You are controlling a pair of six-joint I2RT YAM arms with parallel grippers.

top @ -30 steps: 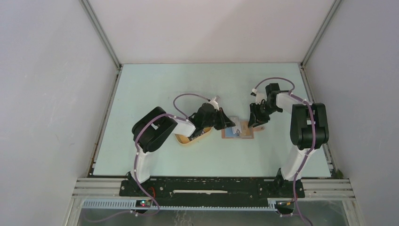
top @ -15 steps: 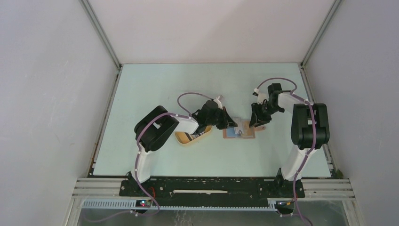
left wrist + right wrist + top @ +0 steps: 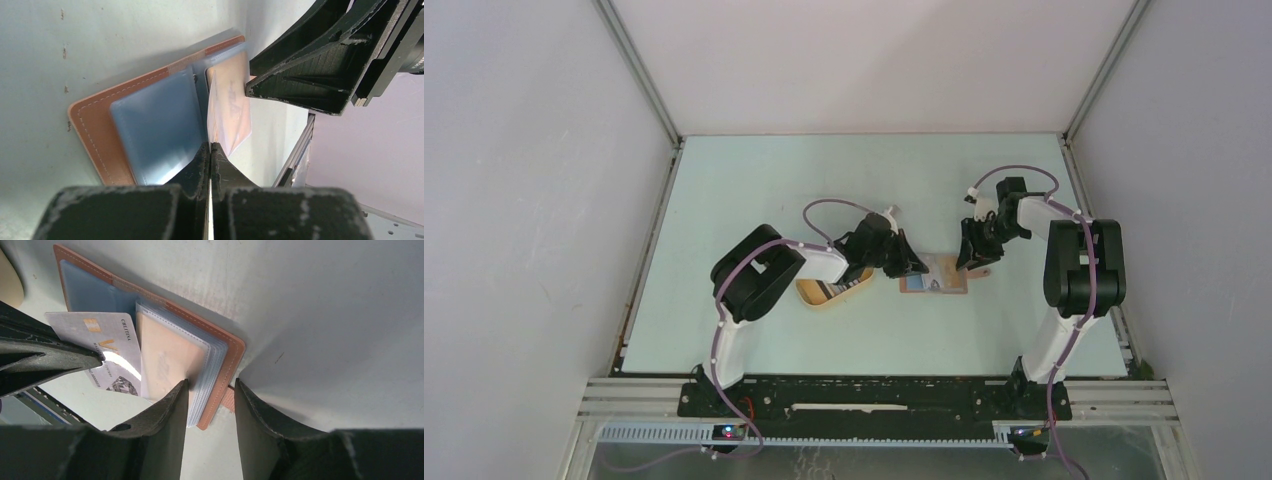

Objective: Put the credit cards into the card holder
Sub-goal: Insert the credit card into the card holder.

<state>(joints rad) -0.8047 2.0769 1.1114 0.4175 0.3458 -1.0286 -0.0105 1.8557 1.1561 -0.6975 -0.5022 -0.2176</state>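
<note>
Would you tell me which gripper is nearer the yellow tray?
Left: the left gripper hangs beside the tray; the right gripper stands beyond the card holder, farther off.

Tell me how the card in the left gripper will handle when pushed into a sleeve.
The card, pinched by the left gripper, juts out flat without sagging: probably stiff enough to push. Its glare suggests a slick face that may slip. The card holder's clear sleeves look thin and may buckle.

The left hand (image 3: 210, 150) is pinching a pale credit card (image 3: 212, 122) edge-on above the open card holder (image 3: 92, 125) lying on the table (image 3: 110, 40).
</note>
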